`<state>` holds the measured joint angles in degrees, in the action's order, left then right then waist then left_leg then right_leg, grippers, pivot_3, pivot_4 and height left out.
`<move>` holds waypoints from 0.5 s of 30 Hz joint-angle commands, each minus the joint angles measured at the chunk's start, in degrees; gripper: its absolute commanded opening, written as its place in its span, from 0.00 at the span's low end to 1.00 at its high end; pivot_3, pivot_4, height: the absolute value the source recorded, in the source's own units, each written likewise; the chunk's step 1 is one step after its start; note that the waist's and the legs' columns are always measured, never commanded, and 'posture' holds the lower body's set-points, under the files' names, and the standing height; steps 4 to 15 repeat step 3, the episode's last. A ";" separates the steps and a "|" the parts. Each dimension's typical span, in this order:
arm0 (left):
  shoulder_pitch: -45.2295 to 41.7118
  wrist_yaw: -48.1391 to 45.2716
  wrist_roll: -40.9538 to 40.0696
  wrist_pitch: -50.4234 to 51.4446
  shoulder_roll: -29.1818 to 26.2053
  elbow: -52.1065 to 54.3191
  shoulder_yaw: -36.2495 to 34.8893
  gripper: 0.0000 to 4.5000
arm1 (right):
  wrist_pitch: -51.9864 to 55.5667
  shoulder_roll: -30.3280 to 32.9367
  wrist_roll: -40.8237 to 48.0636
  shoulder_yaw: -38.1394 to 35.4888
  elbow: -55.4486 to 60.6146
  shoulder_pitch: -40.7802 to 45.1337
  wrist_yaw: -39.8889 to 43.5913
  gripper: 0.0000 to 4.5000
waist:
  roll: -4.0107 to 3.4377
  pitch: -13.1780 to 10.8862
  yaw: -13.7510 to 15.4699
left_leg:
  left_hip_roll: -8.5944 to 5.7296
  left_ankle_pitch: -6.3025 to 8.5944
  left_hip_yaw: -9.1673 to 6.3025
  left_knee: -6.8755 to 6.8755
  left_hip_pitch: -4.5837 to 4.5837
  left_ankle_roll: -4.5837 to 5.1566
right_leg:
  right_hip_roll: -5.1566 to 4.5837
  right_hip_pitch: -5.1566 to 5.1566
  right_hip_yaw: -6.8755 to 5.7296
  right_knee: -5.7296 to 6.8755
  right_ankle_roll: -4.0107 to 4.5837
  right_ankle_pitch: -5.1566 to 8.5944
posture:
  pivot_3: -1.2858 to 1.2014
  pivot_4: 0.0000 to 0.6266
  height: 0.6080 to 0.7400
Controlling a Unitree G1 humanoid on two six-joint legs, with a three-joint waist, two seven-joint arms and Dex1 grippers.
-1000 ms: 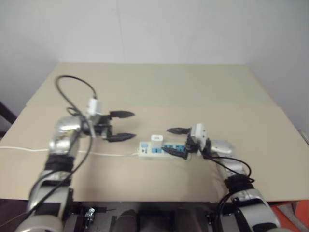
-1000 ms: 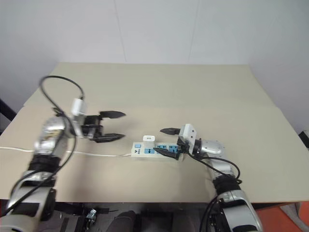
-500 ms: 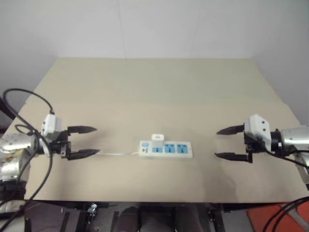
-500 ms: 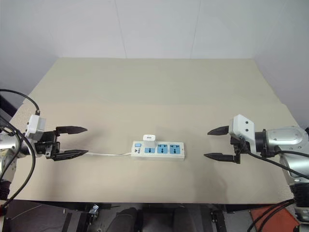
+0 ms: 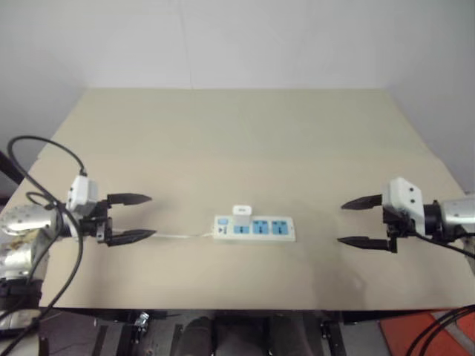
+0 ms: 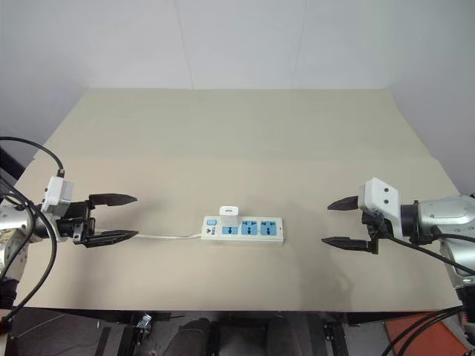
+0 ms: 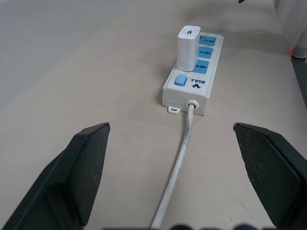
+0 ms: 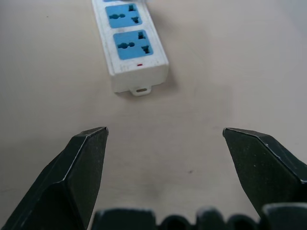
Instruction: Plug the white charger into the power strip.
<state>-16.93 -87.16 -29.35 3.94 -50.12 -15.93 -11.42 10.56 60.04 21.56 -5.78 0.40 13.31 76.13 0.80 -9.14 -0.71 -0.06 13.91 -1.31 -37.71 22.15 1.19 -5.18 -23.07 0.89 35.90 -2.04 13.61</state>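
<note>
Beige tabletop (image 6: 237,133) at frame centre held the power strip (image 6: 243,229) with the white charger (image 6: 228,213) already standing in its socket, while left gripper (image 6: 113,218) and right gripper (image 6: 343,222) gaped empty at either edge.

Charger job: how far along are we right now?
Looks done: the white charger stands upright in the power strip, in the socket nearest its switch end. Nothing in hand: the left gripper and right gripper are open and empty, well clear either side. Seating depth can't be confirmed.
</note>
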 commanded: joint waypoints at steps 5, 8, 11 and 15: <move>-0.72 0.06 -0.43 0.30 0.11 0.93 -0.64 1.00 | 1.69 1.20 1.03 -3.56 2.61 -1.01 -0.83 1.00 | 0.01 0.00 0.01 | 0.00 0.00 0.00 -0.01 0.00 0.00 | -0.01 0.01 0.01 0.01 0.00 0.00 | 0.52 0.24 1.00; -0.72 0.06 -0.43 0.30 0.11 0.93 -0.64 1.00 | 1.69 1.20 1.03 -3.56 2.61 -1.01 -0.83 1.00 | 0.01 0.00 0.01 | 0.00 0.00 0.00 -0.01 0.00 0.00 | -0.01 0.01 0.01 0.01 0.00 0.00 | 0.52 0.24 1.00; -0.72 0.06 -0.43 0.30 0.11 0.93 -0.64 1.00 | 1.69 1.20 1.03 -3.56 2.61 -1.01 -0.83 1.00 | 0.01 0.00 0.01 | 0.00 0.00 0.00 -0.01 0.00 0.00 | -0.01 0.01 0.01 0.01 0.00 0.00 | 0.52 0.24 1.00; -0.72 0.06 -0.43 0.30 0.11 0.93 -0.64 1.00 | 1.69 1.20 1.03 -3.56 2.61 -1.01 -0.83 1.00 | 0.01 0.00 0.01 | 0.00 0.00 0.00 -0.01 0.00 0.00 | -0.01 0.01 0.01 0.01 0.00 0.00 | 0.52 0.24 1.00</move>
